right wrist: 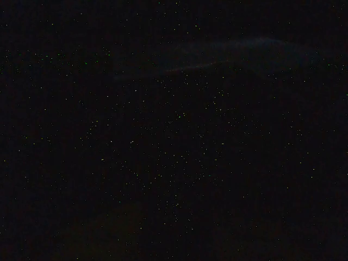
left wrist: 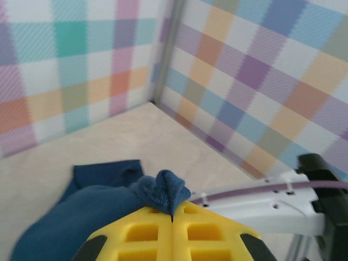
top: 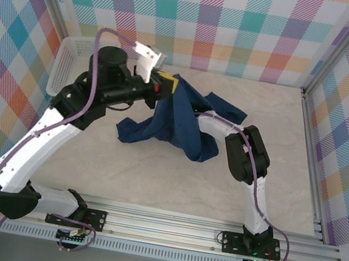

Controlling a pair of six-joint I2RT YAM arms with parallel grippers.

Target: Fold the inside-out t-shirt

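The inside-out t-shirt [top: 176, 121] is dark navy and hangs in a crumpled drape from my left gripper [top: 169, 83], raised over the back middle of the table. Its lower part rests bunched on the tabletop. In the left wrist view the yellow fingers [left wrist: 147, 234] of my left gripper [left wrist: 172, 215] are shut on a small fold of the t-shirt [left wrist: 166, 190]. The rest of the cloth falls away to the left. My right arm's forearm [top: 219, 128] runs under the hanging cloth, which hides its gripper. The right wrist view is black.
A white slatted basket [top: 64, 64] stands at the back left by the wall. Checkered walls close in the back and sides, with a metal frame post [top: 311, 141] along the right. An aluminium rail [top: 164, 227] runs across the near edge.
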